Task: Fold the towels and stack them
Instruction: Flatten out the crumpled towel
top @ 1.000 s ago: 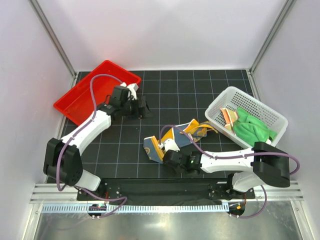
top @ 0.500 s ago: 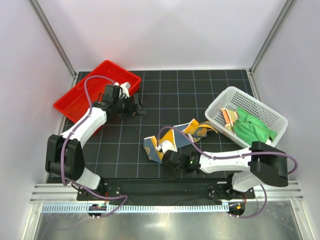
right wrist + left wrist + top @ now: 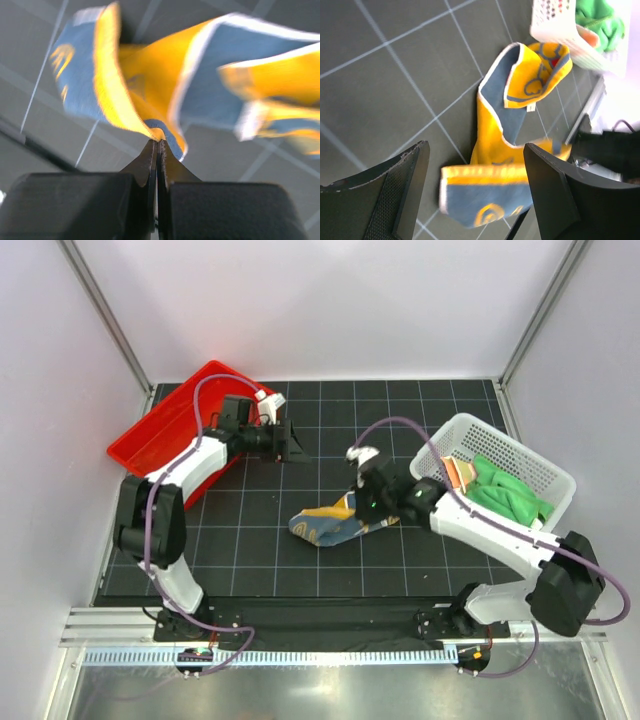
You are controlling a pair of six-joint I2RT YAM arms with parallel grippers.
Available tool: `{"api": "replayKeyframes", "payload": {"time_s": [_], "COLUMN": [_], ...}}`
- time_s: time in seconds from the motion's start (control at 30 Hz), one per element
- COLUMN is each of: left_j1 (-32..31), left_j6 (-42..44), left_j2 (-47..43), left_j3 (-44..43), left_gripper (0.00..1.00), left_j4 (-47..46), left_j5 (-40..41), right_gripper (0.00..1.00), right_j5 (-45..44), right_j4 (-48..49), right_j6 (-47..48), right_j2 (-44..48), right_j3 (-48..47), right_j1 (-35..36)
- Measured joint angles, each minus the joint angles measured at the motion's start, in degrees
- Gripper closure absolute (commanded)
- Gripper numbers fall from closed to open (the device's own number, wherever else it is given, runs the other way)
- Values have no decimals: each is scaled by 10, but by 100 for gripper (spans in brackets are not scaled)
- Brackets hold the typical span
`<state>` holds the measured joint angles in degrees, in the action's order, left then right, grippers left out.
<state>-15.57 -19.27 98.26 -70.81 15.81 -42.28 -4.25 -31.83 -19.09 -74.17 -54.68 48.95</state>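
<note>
yellow-orange towel (image 3: 335, 520): blue-grey reverse, white edging. green towel (image 3: 505, 495): plain. striped towel (image 3: 458, 472): orange and pale. basket (image 3: 500, 445): white, perforated. tray (image 3: 160, 435): red. counter (image 3: 330, 430): black, pale grid. my left tool (image 3: 476, 155) and right tool (image 3: 157, 147): black.

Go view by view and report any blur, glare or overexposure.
Top external: sharp except for the motion-blurred right end effector, and evenly lit, the yellow-orange towel clear. Left wrist: mostly sharp, but the top right corner past the white basket is blown out to white. Right wrist: the towel is smeared by motion blur, while the right end effector pinching it is crisp.
</note>
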Motion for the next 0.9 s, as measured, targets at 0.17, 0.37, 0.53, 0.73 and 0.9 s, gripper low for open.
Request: {"api": "replayKeyframes", "payload": {"time_s": [0.17,0.37,0.53,0.73,0.9], "left_j1": [0,-14,-65,-83,-85], "left_j6": [32,47,41,10,-2], "left_j2": [77,122,117,86,77], "left_j3": [-42,-52,-40,19,32], "left_gripper": [23,23,21,20,27], "left_j4": [7,35,76,115,105], "left_j5": [-46,-30,51,114,93], "right_gripper": [99,99,99,99,99], "right_j5": [71,103,99,101,107], "right_j4": [-41,-74,-81,-97,-84], "right_j6": [30,36,19,-20,-48], "right_j2": [-63,-130,-113,-51,-22], "right_j3": [-49,-45,-7,62,62], "right_j1": [-129,-172,-172,-170,-169]}}
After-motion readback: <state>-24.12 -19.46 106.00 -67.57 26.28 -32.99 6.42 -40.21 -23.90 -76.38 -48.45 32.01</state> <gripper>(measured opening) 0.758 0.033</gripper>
